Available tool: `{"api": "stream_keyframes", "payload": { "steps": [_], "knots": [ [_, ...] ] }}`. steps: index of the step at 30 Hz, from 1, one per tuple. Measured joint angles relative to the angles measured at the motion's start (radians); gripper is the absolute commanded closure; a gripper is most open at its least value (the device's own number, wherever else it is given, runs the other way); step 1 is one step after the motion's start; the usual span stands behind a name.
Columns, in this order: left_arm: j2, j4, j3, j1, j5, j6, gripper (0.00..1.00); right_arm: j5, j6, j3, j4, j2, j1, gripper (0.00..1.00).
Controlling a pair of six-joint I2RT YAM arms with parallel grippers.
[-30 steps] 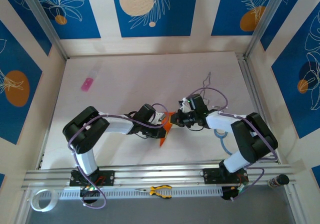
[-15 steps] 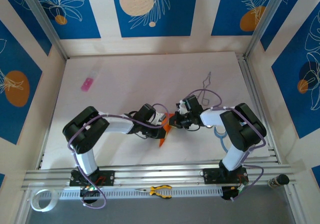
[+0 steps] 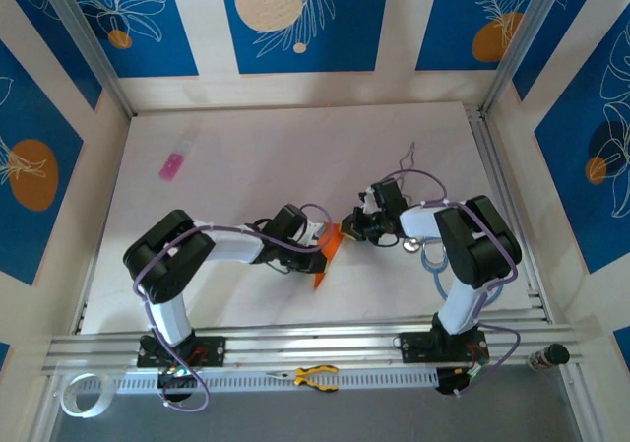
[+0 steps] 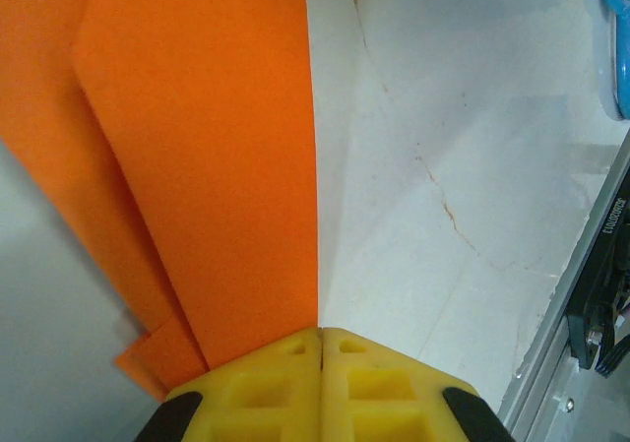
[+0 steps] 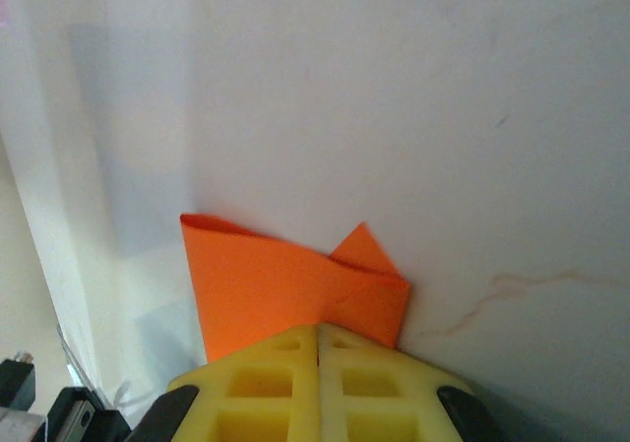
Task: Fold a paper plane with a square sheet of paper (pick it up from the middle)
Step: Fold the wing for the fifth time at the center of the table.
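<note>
Gripping paper (image 3: 331,244) from one side with left pincer (image 4: 321,336) clamped shut on it, likely to keep the fold taut above counter (image 3: 246,166).

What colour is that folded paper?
The paper is plain bright orange, clearest in the left wrist view.

Two grippers are counted: the left gripper (image 3: 323,250) and the right gripper (image 3: 347,233). One orange sheet of paper (image 3: 332,239), folded, is seen at the table's centre. One small pink object (image 3: 173,166) is found at ten o'clock, and one pair of yellow-handled pliers (image 3: 315,375) at six o'clock.
</note>
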Motion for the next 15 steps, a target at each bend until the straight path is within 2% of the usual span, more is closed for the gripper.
{"api": "stream_keyframes", "payload": {
  "steps": [11, 15],
  "knots": [
    [0.0, 0.0, 0.0, 0.0, 0.0, -0.001, 1.0, 0.035, 0.002, 0.063, -0.016, 0.027, -0.107, 0.93],
    [0.0, 0.0, 0.0, 0.0, -0.001, -0.004, 1.0, 0.043, 0.0, 0.062, -0.053, -0.045, -0.105, 0.91]
  ]
}}
